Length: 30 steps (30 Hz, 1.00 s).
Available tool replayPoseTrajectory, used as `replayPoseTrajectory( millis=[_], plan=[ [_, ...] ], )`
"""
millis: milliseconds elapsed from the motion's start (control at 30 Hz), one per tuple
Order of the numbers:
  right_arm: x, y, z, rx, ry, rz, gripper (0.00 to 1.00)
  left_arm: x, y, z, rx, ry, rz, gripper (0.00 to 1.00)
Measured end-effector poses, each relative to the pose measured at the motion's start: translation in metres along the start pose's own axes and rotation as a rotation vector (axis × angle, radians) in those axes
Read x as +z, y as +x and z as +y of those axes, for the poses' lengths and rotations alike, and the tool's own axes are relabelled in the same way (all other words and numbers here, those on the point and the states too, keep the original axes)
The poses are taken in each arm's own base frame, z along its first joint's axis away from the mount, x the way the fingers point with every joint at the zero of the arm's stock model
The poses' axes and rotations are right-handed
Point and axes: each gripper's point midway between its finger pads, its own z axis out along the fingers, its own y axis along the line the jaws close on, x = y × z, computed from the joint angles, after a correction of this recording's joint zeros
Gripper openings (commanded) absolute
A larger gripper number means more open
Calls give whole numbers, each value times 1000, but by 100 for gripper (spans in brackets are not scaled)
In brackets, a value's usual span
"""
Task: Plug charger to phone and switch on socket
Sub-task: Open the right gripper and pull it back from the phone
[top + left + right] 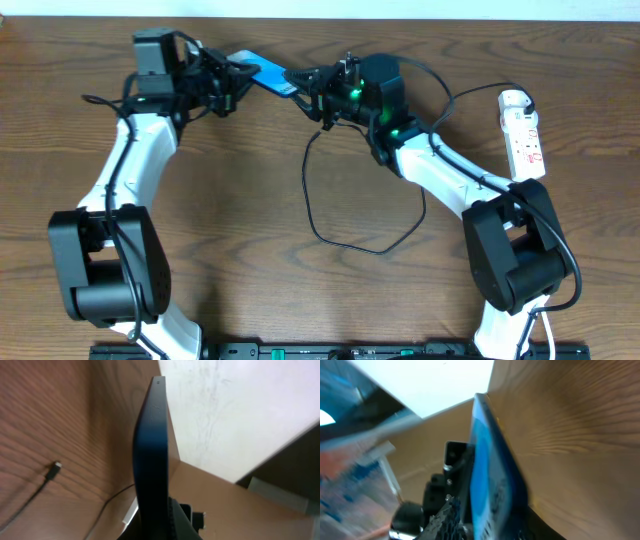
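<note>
L gripper (232, 80) clamped tight on phone (268, 78), held tilted at far side of table (250, 200). R gripper (312, 92) at phone's other end; open or gripping, can't tell, view blurred. Charger cable (345, 240) loops on table nearby, plug tip (56, 465) lying loose. Power strip (524, 135) far right, well apart.

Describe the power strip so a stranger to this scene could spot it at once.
Go to the right side of the wooden table, just past the right arm's black elbow. The power strip lies there, a narrow white bar pointing away from the robot. Its red markings set it apart from the thin black charger cable looping mid-table.
</note>
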Motion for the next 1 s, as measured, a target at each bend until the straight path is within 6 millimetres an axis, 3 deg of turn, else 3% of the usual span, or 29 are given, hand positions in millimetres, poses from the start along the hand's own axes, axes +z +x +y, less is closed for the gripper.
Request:
replayPoseTrajectory(
  millis=[167,333,367,467,633,1000],
  plan=[
    [-23,-21,-11,-164,54,48,25,-31,-26,2,70,44,-10,7],
    [-53,-48,-47,-257,195,61,16,-61,-50,5,87,80,-40,7],
    [-55,-48,-53,-272,217,71,18,-64,-51,5,88,86,-37,7],
    [-62,-46,-73,-367,282,106,40,-70,-52,4,101,103,-24,7],
    [-63,-44,-88,-448,343,113,41,-73,-51,3,107,117,-7,7],
    [-41,-20,-102,-483,402,123,34,-73,-48,2,125,123,7,7]
  ],
)
